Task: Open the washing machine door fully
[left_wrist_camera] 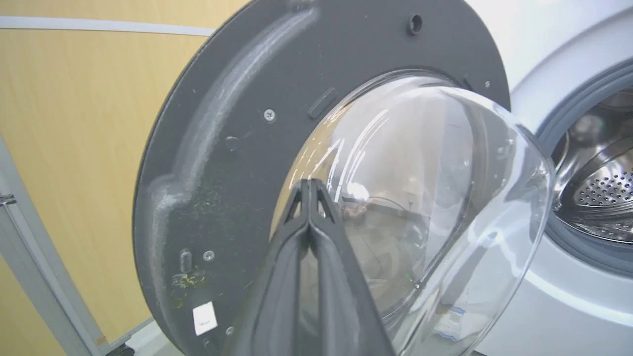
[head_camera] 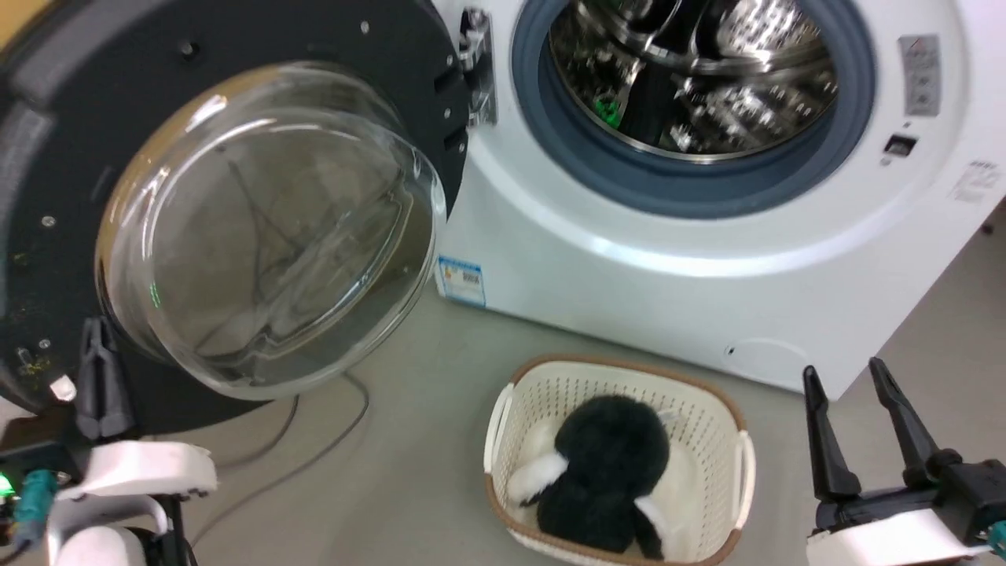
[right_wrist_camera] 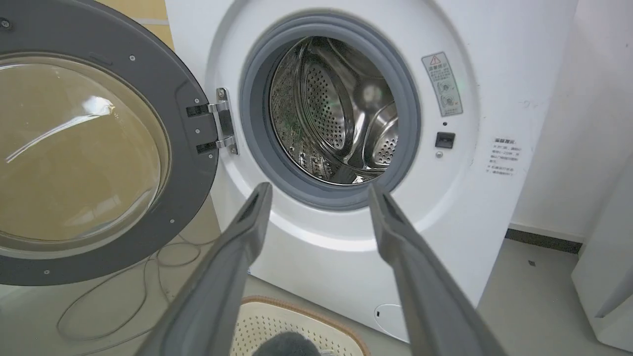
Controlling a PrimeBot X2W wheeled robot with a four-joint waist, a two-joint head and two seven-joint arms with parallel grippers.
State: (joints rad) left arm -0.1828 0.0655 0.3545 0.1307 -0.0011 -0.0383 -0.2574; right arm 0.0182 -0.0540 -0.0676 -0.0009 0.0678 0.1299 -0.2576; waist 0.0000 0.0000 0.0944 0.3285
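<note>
The washing machine door [head_camera: 236,79] stands swung wide to the left of the white washing machine [head_camera: 629,259], its matte black inner rim and bulging glass bowl [head_camera: 267,228] facing me. My left gripper [head_camera: 98,326] is shut with nothing in it, its tips up against the door's lower inner rim beside the glass. In the left wrist view the closed fingertips [left_wrist_camera: 309,184] lie over the edge of the bowl on the door [left_wrist_camera: 222,148]. My right gripper [head_camera: 842,369] hangs open at the lower right, apart from the machine. Its fingers [right_wrist_camera: 247,232] frame the steel drum [right_wrist_camera: 341,113].
A cream basket [head_camera: 739,464] holding a black-and-white plush toy [head_camera: 605,464] sits on the floor before the machine. Cables [head_camera: 314,448] trail under the door. A yellow wall panel [left_wrist_camera: 74,123] lies behind the door. Another white appliance [right_wrist_camera: 603,296] stands to the right.
</note>
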